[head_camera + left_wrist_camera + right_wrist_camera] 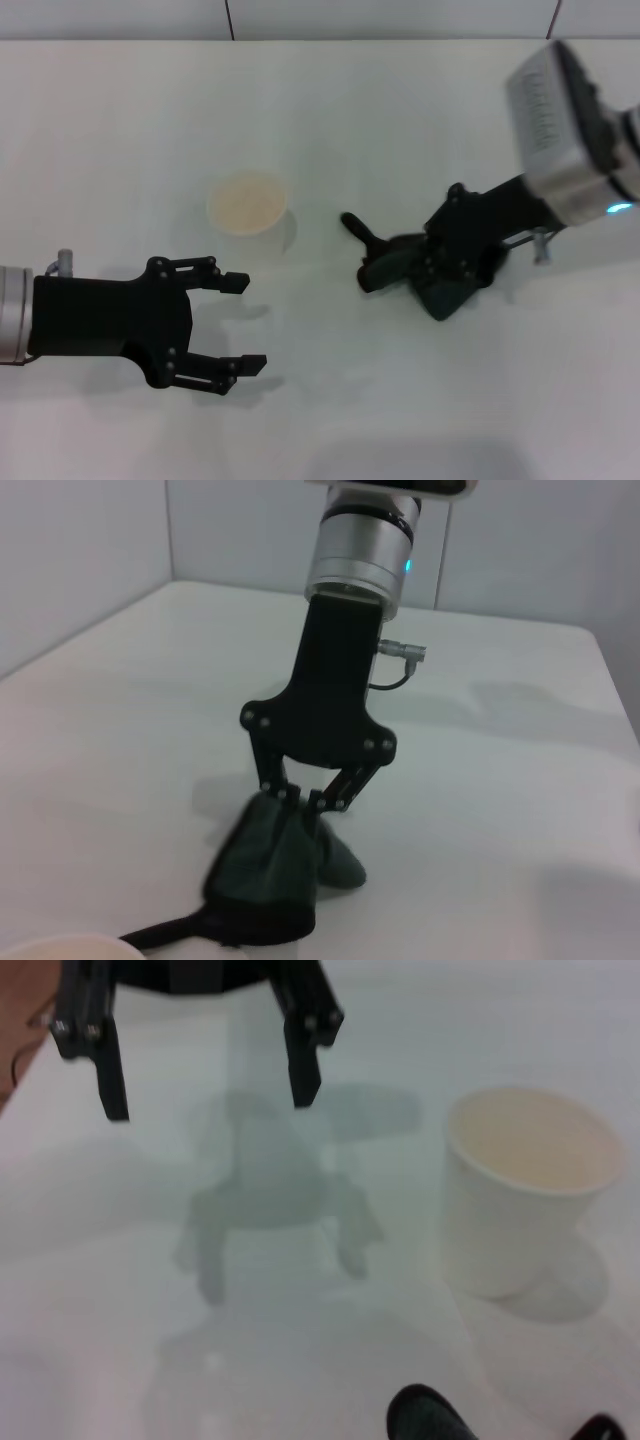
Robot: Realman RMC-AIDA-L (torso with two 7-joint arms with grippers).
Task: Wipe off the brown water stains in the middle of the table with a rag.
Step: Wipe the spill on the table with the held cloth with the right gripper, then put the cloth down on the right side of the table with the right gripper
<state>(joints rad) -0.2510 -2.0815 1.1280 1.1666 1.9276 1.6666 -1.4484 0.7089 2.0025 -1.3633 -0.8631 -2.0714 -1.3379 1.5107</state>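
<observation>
Right pincer grasping the rag on the surface, left pincer released.

We see the right pincer [415,268] low over the white surface [120,120], right of the middle, with its fingers [345,785] clenched on the dark green rag [440,290]. The rag lies bunched on the surface under the pincer, and a thin tail of it points toward the cup [247,204]. The cup is a white paper one, it stands upright near the middle, apart from the rag. The left pincer [240,325] hovers on the left side of the surface, in front of the cup, with its two fingers [300,1055] spread wide and holding nothing. We cannot make out any brown stain on the surface in these views.
</observation>
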